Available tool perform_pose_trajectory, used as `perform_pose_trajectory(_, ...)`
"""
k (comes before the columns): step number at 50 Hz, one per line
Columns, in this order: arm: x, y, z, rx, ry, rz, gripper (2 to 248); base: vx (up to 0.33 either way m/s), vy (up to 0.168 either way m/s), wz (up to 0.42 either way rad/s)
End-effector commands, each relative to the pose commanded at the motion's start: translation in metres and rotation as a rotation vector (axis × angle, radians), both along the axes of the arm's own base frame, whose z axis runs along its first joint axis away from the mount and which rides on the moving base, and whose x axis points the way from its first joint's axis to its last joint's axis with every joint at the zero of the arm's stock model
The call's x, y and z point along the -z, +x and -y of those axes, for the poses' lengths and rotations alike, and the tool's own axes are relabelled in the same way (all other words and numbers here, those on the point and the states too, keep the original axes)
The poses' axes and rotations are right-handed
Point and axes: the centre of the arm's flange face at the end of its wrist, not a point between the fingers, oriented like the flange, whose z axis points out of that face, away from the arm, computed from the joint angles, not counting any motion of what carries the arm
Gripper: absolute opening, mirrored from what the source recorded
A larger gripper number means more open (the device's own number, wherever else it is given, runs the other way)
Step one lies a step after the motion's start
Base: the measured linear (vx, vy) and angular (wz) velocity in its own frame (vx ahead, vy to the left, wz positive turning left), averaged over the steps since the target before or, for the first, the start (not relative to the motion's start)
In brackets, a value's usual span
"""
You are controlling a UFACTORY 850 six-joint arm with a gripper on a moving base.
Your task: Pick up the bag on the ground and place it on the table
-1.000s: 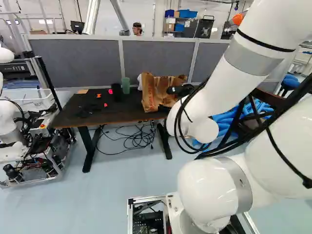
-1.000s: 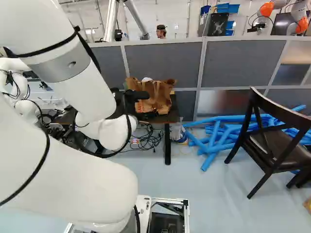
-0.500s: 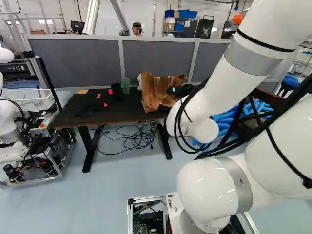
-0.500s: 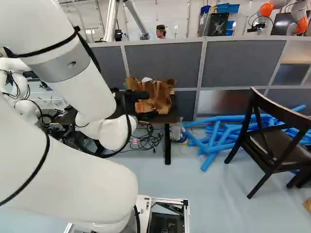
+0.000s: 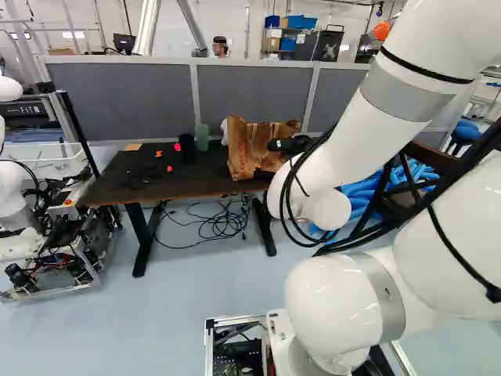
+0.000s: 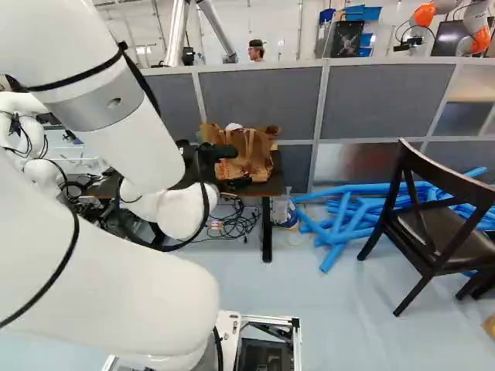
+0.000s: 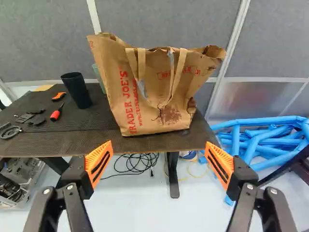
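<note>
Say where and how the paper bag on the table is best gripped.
Probably by the front handle of the paper bag, coming level from the side facing the end effector. The handle droops as a loop over that face, offering narrow straps to pinch, while the upright body is broad and flares toward its top.

"What's on the desk (image 7: 63,133)?"
"The paper bag (image 7: 149,96), a cup (image 7: 76,91) to its left."
"Behind?"
"A partition (image 7: 164,19)."
"Below?"
"Cables (image 7: 137,162). Right of it, tubes (image 6: 340,224) lie behind a chair (image 6: 441,226)."
</note>
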Motion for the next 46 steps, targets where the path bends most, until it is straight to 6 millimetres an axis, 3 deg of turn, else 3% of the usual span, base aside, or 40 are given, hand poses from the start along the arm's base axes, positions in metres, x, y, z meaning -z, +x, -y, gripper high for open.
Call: perform_pose_trajectory(46,0.0,0.0,0.0,0.0,0.0,0.0,247,0.0,0.0,0.0)
